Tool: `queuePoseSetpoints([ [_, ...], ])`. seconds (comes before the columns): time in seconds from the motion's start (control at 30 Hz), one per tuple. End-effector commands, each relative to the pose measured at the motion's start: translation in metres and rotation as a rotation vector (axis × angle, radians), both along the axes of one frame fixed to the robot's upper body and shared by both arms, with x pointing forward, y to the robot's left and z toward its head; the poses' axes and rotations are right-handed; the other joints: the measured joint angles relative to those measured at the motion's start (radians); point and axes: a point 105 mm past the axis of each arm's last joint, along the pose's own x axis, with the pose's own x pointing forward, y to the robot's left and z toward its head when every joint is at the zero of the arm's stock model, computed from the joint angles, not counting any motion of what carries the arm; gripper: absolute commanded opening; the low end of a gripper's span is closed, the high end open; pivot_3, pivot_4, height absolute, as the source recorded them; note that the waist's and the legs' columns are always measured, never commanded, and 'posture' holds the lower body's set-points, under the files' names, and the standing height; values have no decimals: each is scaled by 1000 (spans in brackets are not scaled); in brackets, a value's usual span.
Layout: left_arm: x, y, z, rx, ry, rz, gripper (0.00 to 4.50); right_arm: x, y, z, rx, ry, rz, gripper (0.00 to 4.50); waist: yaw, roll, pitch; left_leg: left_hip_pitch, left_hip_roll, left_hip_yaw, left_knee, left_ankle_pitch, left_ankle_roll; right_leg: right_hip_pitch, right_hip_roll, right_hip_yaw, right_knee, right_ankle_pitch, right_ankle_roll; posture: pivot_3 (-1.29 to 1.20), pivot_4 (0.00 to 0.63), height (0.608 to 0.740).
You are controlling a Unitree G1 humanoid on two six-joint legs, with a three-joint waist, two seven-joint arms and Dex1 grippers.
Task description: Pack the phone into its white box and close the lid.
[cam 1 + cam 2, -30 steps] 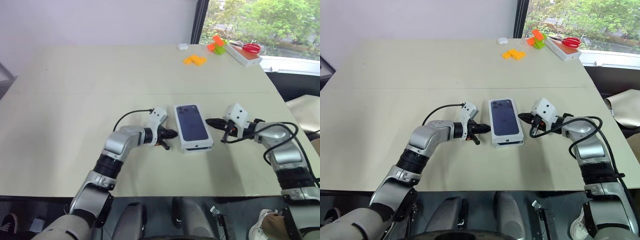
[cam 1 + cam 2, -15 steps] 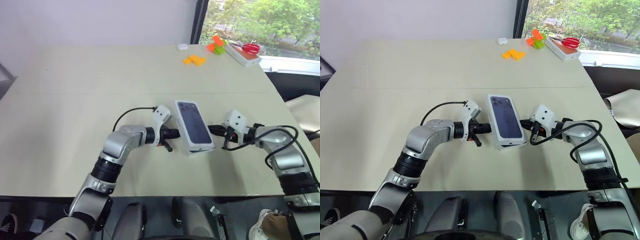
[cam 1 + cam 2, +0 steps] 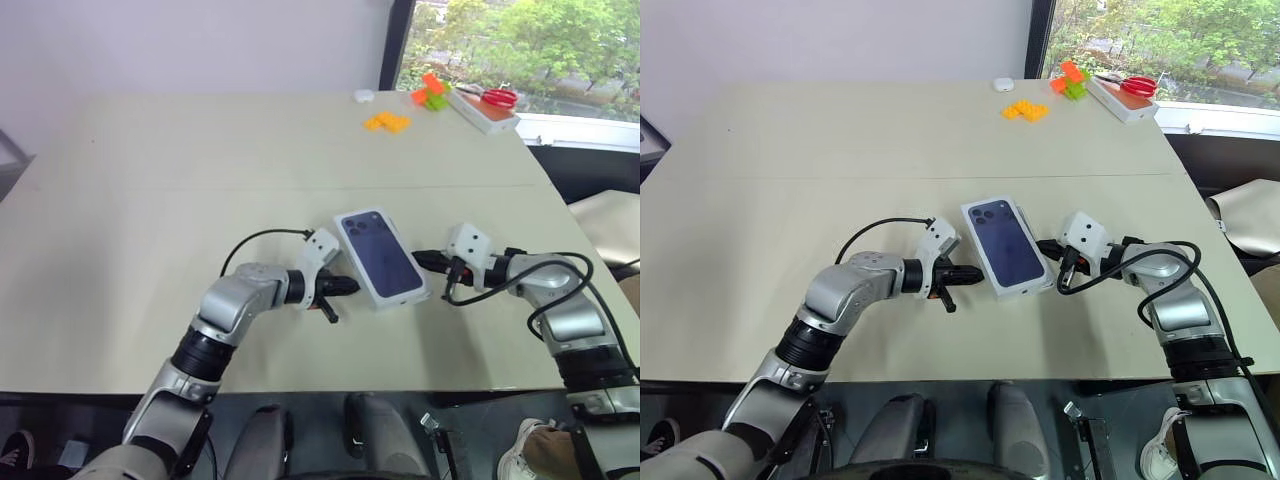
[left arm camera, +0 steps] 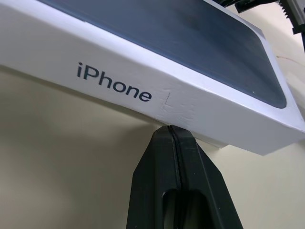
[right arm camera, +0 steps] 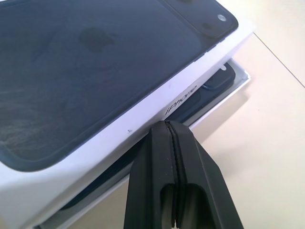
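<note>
Table: beige top before a pale wall, with a window at the far right corner.
Head views, box: the lid, printed with a dark phone picture, lies skewed near the table's front edge, between the two grippers, its camera end turned toward the robot's left.
Head views, left gripper: left gripper lies low on the table with its black fingers pressed together on nothing, the tips at the lid's left long side.
Head views, right gripper: right gripper points left at the lid's right long side, fingers clenched and empty.
Head views, far corner: orange blocks, an orange and green block cluster, a small white object and a long white box with red scissors sit well away from the lid.
Left wrist view: clenched fingertips touch the lower edge of the lid's side wall, which is lettered "iPhone".
Right wrist view: closed fingertips meet the lid's wall; the lid sits askew and partly raised over the white box, whose rim juts out beneath, with the phone dark inside the gap.
</note>
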Motion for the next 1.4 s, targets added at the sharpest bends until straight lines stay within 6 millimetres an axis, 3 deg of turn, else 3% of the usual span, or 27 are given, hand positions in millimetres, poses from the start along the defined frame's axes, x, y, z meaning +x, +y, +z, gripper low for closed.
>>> queuePoseSetpoints([
  [0.03,7,-7,9,-31,-28,3,0,7,-5,16,-6,-68,-22,25,0,0,0,0,0,0,0,0,0,0,0,0,0,0,0,0,150,740],
  [0.17,20,-8,7,-9,-49,44,0,6,-5,18,-13,-74,-17,25,1,0,0,0,0,0,0,0,0,0,0,0,0,0,0,0,150,740],
  [0.9,26,-6,21,-41,-69,49,0,-16,-4,17,-65,-36,43,25,1,0,0,0,0,0,0,0,0,0,0,0,0,0,0,0,150,740],
  [1.2,19,-6,8,4,-43,13,0,-7,-13,19,-82,-77,-5,25,1,0,0,0,0,0,0,0,0,0,0,0,0,0,0,0,150,740],
  [1.4,18,-6,11,2,-54,11,0,-6,-17,19,-77,-70,-19,25,1,0,0,0,0,0,0,0,0,0,0,0,0,0,0,0,150,740],
])
